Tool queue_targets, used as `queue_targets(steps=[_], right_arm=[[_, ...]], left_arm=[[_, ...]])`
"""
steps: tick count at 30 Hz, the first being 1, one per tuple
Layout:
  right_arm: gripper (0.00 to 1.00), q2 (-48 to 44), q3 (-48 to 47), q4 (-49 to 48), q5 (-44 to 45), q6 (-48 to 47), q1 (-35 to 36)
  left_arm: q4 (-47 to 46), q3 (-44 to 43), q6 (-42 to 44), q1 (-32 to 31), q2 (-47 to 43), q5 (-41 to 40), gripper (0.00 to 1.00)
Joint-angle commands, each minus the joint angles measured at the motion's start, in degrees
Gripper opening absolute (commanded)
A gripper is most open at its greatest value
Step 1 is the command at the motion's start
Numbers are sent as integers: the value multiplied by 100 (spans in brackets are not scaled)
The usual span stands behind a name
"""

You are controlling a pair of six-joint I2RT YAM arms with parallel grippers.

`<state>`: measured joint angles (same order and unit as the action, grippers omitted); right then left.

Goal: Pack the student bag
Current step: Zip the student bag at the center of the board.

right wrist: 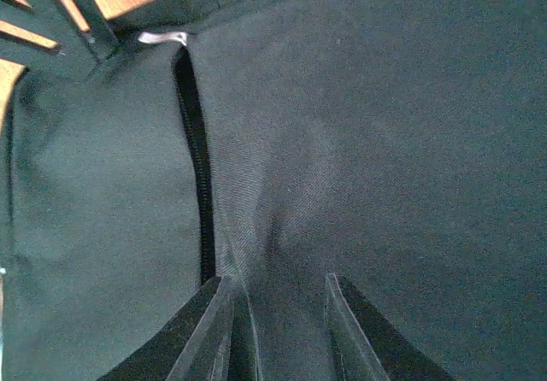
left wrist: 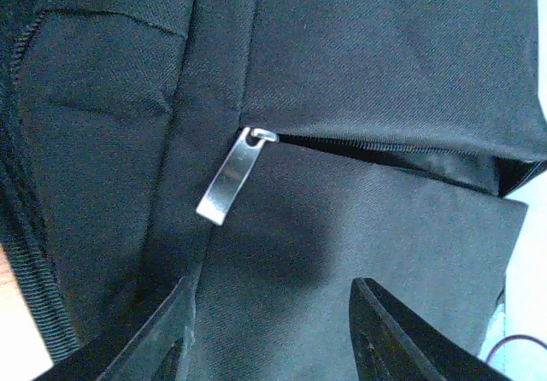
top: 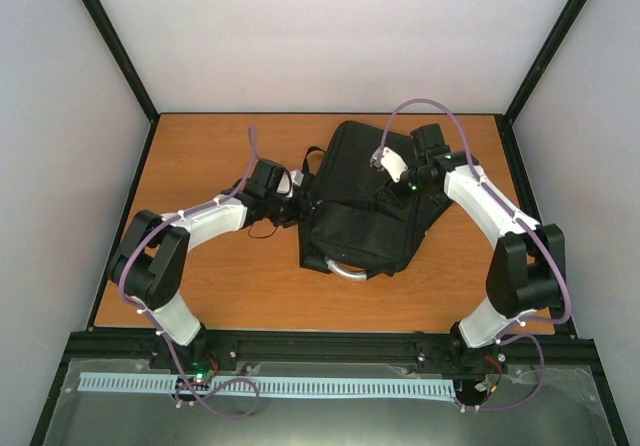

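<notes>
From above I see the student bag (top: pixel 355 201) lying flat on the wooden table (top: pixel 230 286), toward the middle and back of it, with its grey loop handle (top: pixel 345 269) pointing at the near edge. My left arm reaches in against the bag's left side, and my right arm bends over its far right part. On the left wrist view, the left gripper (left wrist: pixel 272 334) hangs just over black fabric with its jaws standing well apart and nothing between them but the flat cloth underneath. Just beyond it a silver zip pull (left wrist: pixel 229 180) lies tilted at the end of a zip line (left wrist: pixel 385 149) that gapes slightly. On the right wrist view, the right gripper (right wrist: pixel 278 330) is above the bag with a narrower gap. A crease of fabric runs up toward that gap beside a dark zip seam (right wrist: pixel 198 167), but I cannot tell whether the fingers (right wrist: pixel 205 330) are pinching the cloth or only hanging over it.
</notes>
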<state>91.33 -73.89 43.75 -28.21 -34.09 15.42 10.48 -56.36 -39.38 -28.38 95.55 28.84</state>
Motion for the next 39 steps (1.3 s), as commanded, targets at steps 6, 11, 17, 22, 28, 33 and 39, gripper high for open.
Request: queue_targets(steps=[6,11,17,22,28,33,39], right_arm=[[26,520,435,-322,775,-28,242],[23,651,619,-264,1282,-29,242],[23,405,595,-200,1177,-8,242],[23,399,561,-192,1084,72,242],[23,488,612,-302,1126,98,242],[23,629,497,-366,1225,177,242],[22,660,280,-290,1576,132,242]], left_arm=[[-418,371,-106,-53,-287,123,44],[125,362,-44,-19,-801,-672,55],[-125,302,-285,279,-472,-336,60],[-766,199,-323,281,52,600,56],[-1232,478,-309,236,58,952,39],[-1351,714,-345,1,-74,879,17],[-1506,1042,-621,-590,-499,433,9]])
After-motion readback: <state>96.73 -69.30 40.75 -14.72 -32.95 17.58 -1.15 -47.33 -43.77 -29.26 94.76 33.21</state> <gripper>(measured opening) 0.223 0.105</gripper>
